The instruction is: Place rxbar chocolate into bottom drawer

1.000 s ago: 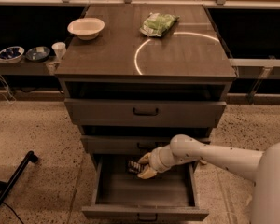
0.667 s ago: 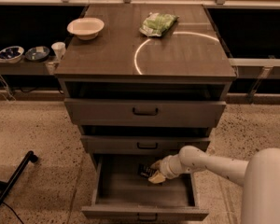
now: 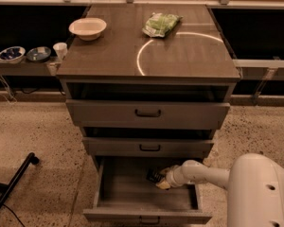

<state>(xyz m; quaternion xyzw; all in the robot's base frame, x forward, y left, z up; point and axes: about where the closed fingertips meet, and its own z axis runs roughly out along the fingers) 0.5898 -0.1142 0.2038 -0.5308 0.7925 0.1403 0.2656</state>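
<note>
The bottom drawer (image 3: 118,193) of the grey-brown cabinet stands pulled open, its front edge near the lower frame edge. My gripper (image 3: 162,179) reaches in from the right, inside the drawer at its back right. It is opening around the rxbar chocolate (image 3: 154,176), a small black-wrapped bar sticking out to the left of the fingertips, just above the drawer floor. My white arm (image 3: 203,174) crosses over the drawer's right wall.
A green crinkly bag (image 3: 161,24) and a white bowl (image 3: 87,28) lie on the cabinet top. The two upper drawers (image 3: 148,113) are slightly open. Small bowls and a cup (image 3: 60,49) sit on a shelf at left. A black leg (image 3: 12,186) lies on the floor at left.
My gripper has moved right and further down into the drawer with the bar, and the arm has drawn in towards the right.
</note>
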